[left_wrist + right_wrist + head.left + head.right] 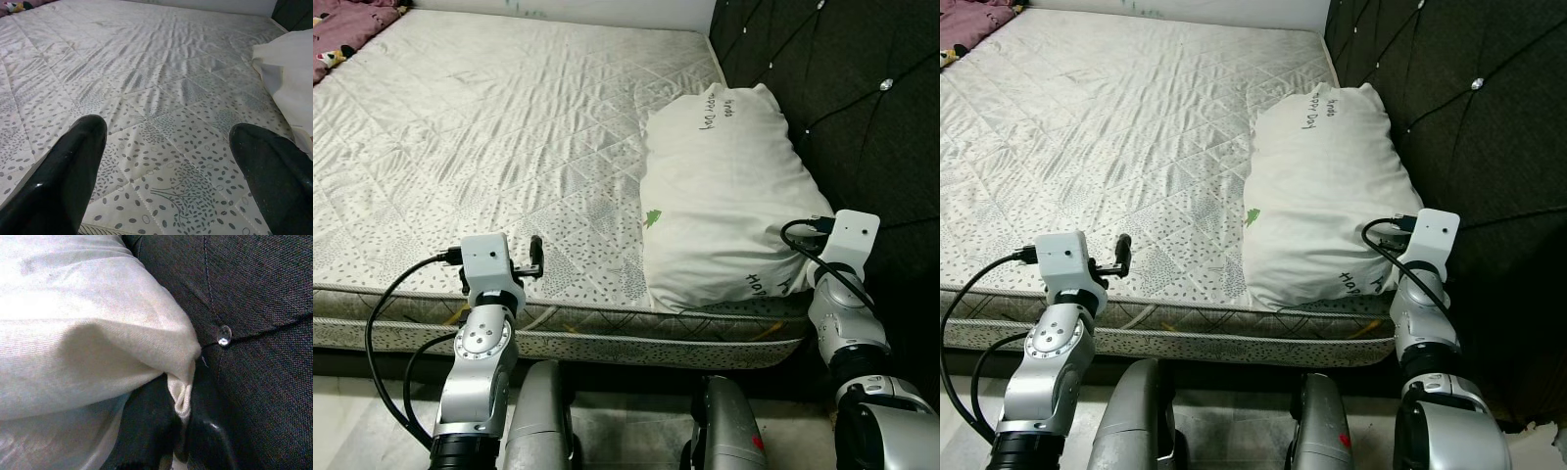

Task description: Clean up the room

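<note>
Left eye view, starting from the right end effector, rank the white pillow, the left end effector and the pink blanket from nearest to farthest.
1. White pillow: its corner is pinched in the right end effector, by the dark headboard.
2. Left end effector: across the mattress's near edge, on the robot's left.
3. Pink blanket: at the far left corner.

- Two silver metal arms with rounded, ribbed joint housings.
- A white boxy camera module sits behind each hand: left hand (166,166), right hand (178,431).
- Black cables loop from both modules.
- Fingers (58,176) are long, glossy black.
- Grey rounded legs below, one marked red.
</note>
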